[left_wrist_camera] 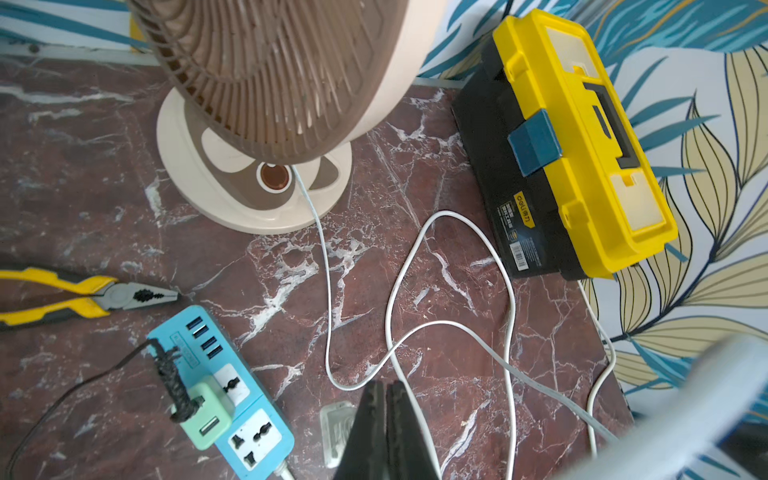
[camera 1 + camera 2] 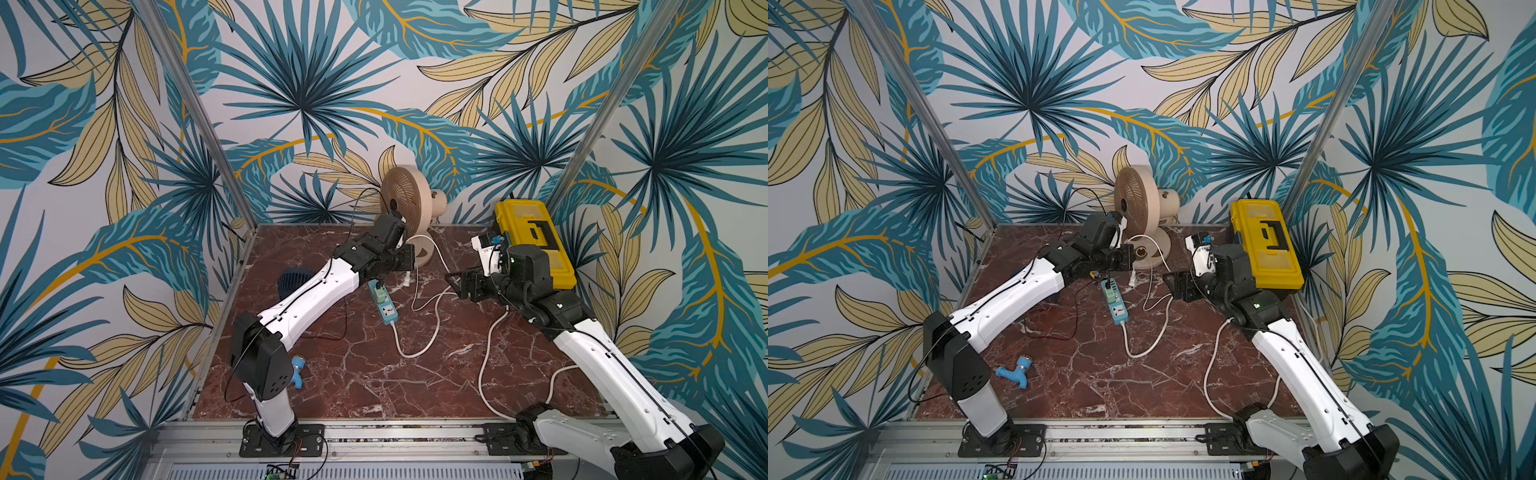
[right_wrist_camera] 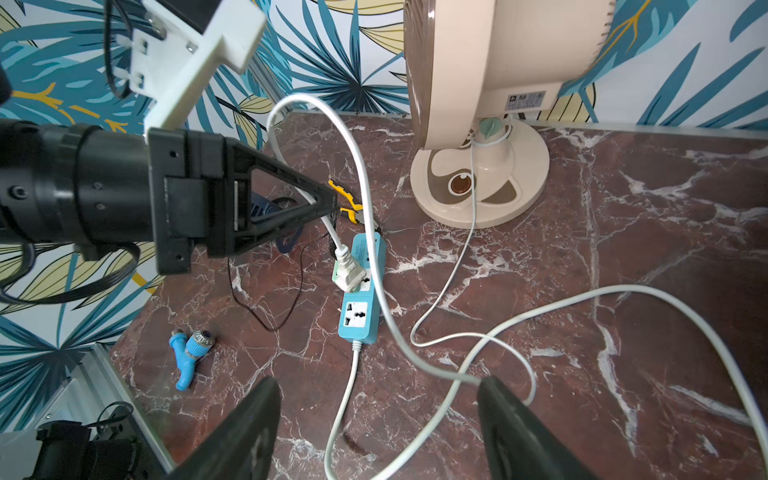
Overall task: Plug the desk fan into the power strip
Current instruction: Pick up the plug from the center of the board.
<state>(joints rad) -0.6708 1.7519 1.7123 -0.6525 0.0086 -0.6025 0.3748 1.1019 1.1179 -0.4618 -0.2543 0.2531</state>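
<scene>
The beige desk fan (image 2: 401, 203) (image 2: 1133, 203) (image 1: 270, 83) (image 3: 478, 62) stands at the back of the marble table. Its white cord runs to my left gripper (image 2: 409, 270) (image 2: 1132, 269) (image 1: 386, 390) (image 3: 332, 210), which is shut on the cord just above the white plug (image 3: 349, 272) (image 2: 406, 281). The plug hangs over the light blue power strip (image 2: 386, 318) (image 2: 1119, 318) (image 1: 166, 332) (image 3: 360, 336). A green adapter (image 1: 208, 415) fills one socket. My right gripper (image 2: 454, 284) (image 2: 1170, 283) (image 3: 378, 399) is open, and the cord brushes one finger (image 3: 503, 415).
A yellow toolbox (image 2: 536, 241) (image 1: 582, 145) sits at the back right. Yellow pliers (image 1: 83, 295) lie beside the strip's port end. A blue tap fitting (image 2: 297, 370) (image 3: 191, 349) lies front left. White cords (image 2: 415, 345) loop across the table's middle and right.
</scene>
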